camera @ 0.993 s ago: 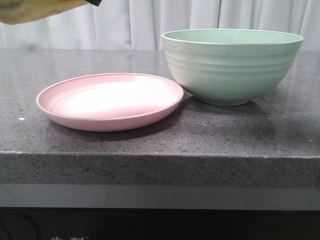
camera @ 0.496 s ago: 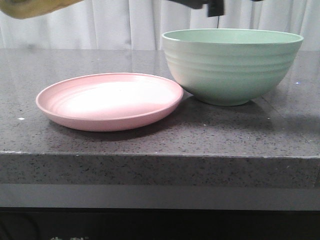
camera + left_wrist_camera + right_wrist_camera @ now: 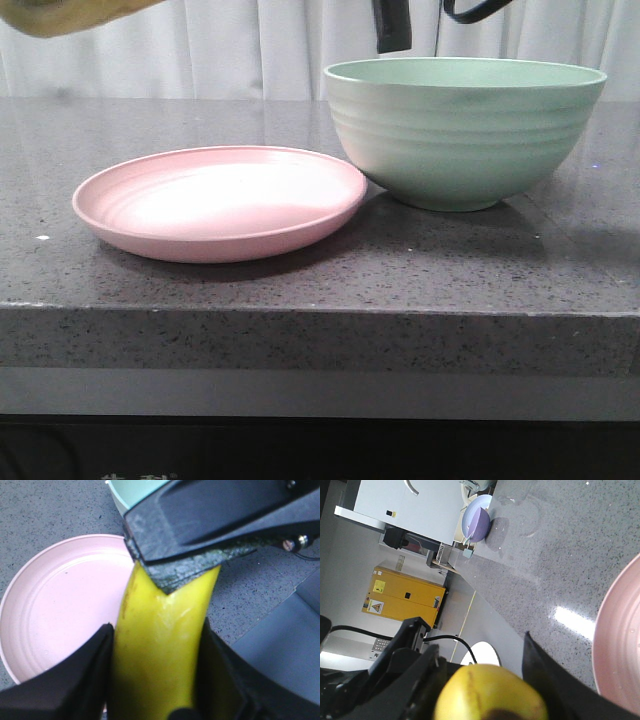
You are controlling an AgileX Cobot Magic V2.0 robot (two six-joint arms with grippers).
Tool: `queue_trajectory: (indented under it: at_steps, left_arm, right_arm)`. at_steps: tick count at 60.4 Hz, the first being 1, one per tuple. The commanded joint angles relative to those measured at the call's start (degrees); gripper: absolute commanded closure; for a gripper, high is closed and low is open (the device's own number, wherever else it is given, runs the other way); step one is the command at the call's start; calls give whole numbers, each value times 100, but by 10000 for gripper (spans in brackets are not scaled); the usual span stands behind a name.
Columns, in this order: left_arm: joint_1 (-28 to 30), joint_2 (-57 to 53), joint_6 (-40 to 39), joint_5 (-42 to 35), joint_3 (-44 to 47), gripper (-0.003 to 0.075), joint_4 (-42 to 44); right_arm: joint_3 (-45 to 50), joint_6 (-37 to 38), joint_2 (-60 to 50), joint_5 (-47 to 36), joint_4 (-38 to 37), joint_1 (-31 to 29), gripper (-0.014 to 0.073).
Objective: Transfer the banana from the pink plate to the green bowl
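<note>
The banana (image 3: pixel 160 645) is off the pink plate (image 3: pixel 30 605) and held in the air, pinched across its middle between the left gripper (image 3: pixel 157 645) jaws, with the empty plate beneath them. Within the last second the right gripper (image 3: pixel 485 680) has come in. Its jaws now sit on either side of the banana's free end, and they are already pressing on it. This looks like a hand-over, so the lift is done. The green bowl (image 3: pixel 465 140) stands on the tabletop (image 3: pixel 300 290) beyond the jaws, touching the plate, and the carry and drop are still to do.
</note>
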Motion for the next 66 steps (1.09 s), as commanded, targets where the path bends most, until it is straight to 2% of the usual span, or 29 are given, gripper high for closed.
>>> queue_trajectory:
  at_steps: [1,10,15,29,41,45,52,60,66]
  left_arm:
    - [-58,-150,-5,-449,-165,407,-46]
    - [-58,-164,-5,-449,-178,257,80]
    - [-58,-207,-5,-496,-190,221,95]
    - [-58,-606,-5,-504,-190,215,95]
    - [-58,-1040,-5,-504,-190,215,157]
    - [-58,-1075,-5,-504,-190,215,204]
    - [-58,-1075,-18,-504,-190,215,218]
    - [-58,-1028,-27,-493,-190,215,218]
    - [-58,-1019,-41,-493,-190,215,218]
  right_arm:
    - [-190,-95,-212,184,325,-11,496]
    - [-214,-132,-212,-105,221,-16,496]
    - [-350,-157,-212,-343,-177,-67,496]
    - [-1069,-146,-212,-381,-747,-409,495]
    - [-2122,132,-212,-465,-1473,-1206,495]
    - [-2487,270,-212,-481,-1996,-1503,495]
    - [-3203,644,-212,-374,-3362,-1927,495]
    - [-3714,1245,-128,-350,-5090,-1948,495]
    - [-3806,1587,106,-213,-5699,-1933,495]
